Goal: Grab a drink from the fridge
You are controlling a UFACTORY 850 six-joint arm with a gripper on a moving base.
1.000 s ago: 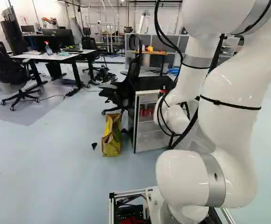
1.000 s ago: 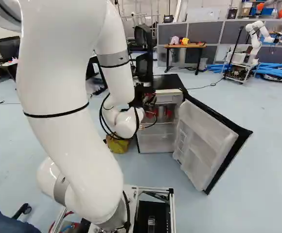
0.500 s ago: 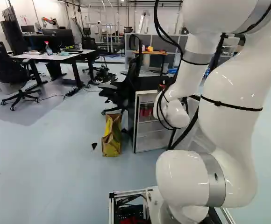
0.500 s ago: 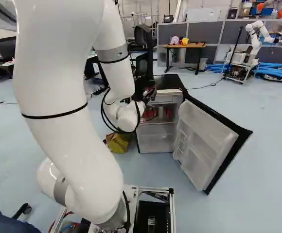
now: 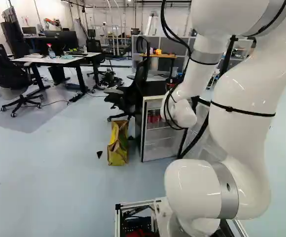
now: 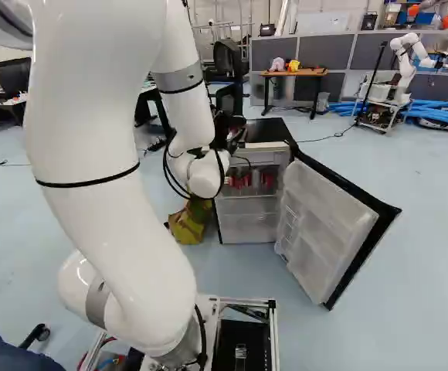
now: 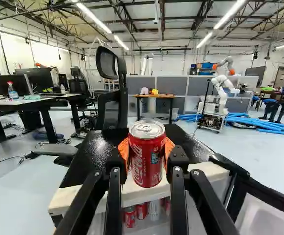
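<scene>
Since the earlier pictures, the wrist end of my arm [image 6: 185, 116] has gone up somewhat, and the red can [image 7: 148, 154], being held, moves together with it. My base and the fridge [image 6: 243, 226] have kept their places.

I have the gripper [image 6: 232, 137] clamped on this can: the two orange pads touch it from opposite sides, and the can stands upright between them. It is near the front edge of the black fridge top [image 7: 90, 149], around the middle of this edge. Whether it is over the edge or a little before it, I cannot tell exactly.

Below the held can, I see inside the fridge some more red cans [image 7: 130, 216], and beside them one silver can [image 7: 154, 209]. The fridge door [image 6: 324, 224] is wide open, swung out from the right front corner of the fridge.

On the floor, beside the left side of the fridge, stands a yellow bag [image 5: 118, 145]. One black office chair [image 7: 110, 110] is also at this side, toward the rear left corner of the fridge. Farther behind there is a small wooden table [image 7: 156, 96] with a few things on it, in front of a grey partition [image 6: 324, 52]. At the upper right of the right base view, another robot [image 6: 402, 62] stands on its white cart, with blue tubes [image 6: 440, 116] lying on the floor near it.
</scene>
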